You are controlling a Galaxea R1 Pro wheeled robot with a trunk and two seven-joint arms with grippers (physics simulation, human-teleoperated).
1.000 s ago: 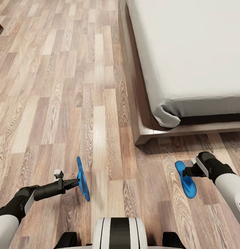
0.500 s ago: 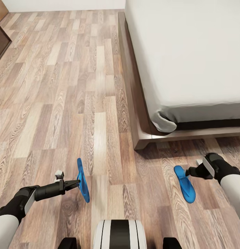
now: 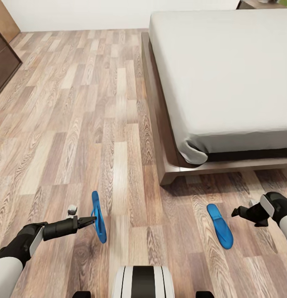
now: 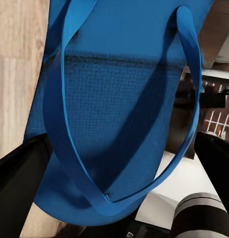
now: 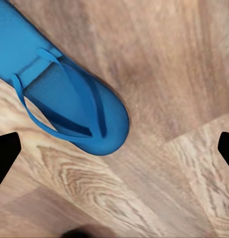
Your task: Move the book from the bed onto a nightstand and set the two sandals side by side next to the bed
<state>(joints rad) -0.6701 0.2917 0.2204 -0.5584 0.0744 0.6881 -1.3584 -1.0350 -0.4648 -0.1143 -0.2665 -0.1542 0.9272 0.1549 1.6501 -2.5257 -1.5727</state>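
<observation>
My forearms are white shells running into black wrist sections, each with a pale grey band. My left gripper [image 3: 92, 219] tapers to thin black fingers, with a small white knob above the wrist. My right gripper [image 3: 238, 212] is black and blocky. My trunk shows white with a black stripe.

The bed [image 3: 226, 74] lies far right on the floor [image 3: 77, 124]. One sandal [image 3: 220, 225] lies flat on the floor near the bed's near corner, just left of the right claw [image 3: 239, 212]. The other sandal [image 3: 98, 216] stands on edge at near left, in the left claw [image 3: 88, 219]. A cabinet [image 3: 3, 62] sits far left.
</observation>
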